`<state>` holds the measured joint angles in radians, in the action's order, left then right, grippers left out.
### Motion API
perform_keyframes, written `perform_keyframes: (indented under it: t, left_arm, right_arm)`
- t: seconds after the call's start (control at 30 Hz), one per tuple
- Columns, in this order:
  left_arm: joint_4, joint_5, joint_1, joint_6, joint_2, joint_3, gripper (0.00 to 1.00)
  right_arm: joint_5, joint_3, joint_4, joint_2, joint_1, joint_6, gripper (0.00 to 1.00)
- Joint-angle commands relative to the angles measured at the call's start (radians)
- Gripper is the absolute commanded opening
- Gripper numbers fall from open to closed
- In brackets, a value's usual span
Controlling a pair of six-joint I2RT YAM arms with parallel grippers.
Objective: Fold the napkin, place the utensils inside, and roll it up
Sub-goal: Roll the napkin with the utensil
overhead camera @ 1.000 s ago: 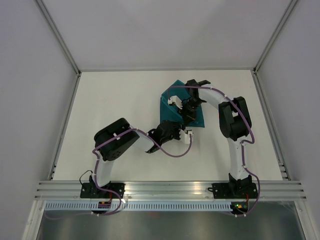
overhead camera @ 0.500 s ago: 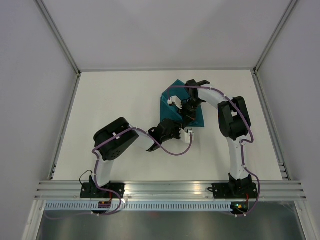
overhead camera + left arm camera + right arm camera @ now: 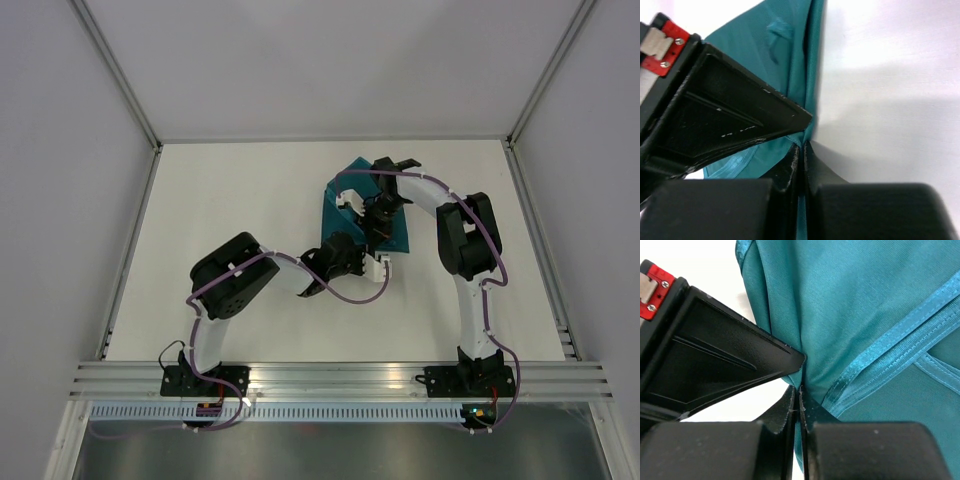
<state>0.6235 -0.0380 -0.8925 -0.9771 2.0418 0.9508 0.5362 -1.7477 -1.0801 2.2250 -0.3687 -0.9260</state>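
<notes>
1. The napkin (image 3: 333, 218) lies bunched and partly folded on the bench (image 3: 230, 200), toward 1 o'clock from the bench's middle in the top view. No knife shows in any view.
2. The left claw (image 3: 376, 263) sits at the cloth's 6 o'clock edge. The left wrist view shows its jaws pressed together on a thin fold of teal fabric.
3. The right claw (image 3: 372, 222) is at the napkin's near edge, close to the left one, likewise pinching a gathered fold beside a hemmed edge.
4. The step in hand looks like folding. To do it well, both claws should lift only enough to clear the bench. They should travel together so the cloth is taut between them, then lay hem on hem.
5. Release should wait until the fold lies flat, because so thin a pinch may slip if pulled sharply.
</notes>
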Motion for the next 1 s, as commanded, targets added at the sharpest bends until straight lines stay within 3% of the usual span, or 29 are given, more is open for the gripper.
perform_keyframes:
  t: [0.0,0.17,0.37,0.63,0.97]
  left_arm:
    - [-0.079,-0.053,0.006,0.012,0.017,0.048,0.04]
    - [-0.133,-0.060,0.009,0.032,0.008,0.063,0.02]
    - [-0.189,-0.072,0.009,0.061,-0.015,0.078,0.02]
    - [-0.286,-0.100,0.010,0.120,-0.031,0.114,0.02]
    - [-0.528,-0.151,0.009,0.253,-0.071,0.210,0.02]
  right_arm:
    - [0.038,-0.044,0.002,0.005,0.004,0.022,0.11]
    - [0.044,-0.009,0.064,-0.051,0.005,0.071,0.35]
    - [0.030,0.085,0.207,-0.169,0.028,0.186,0.52]
    - [-0.035,0.183,0.387,-0.275,0.112,0.340,0.55]
    - [0.031,0.296,0.425,-0.344,0.244,0.332,0.54]
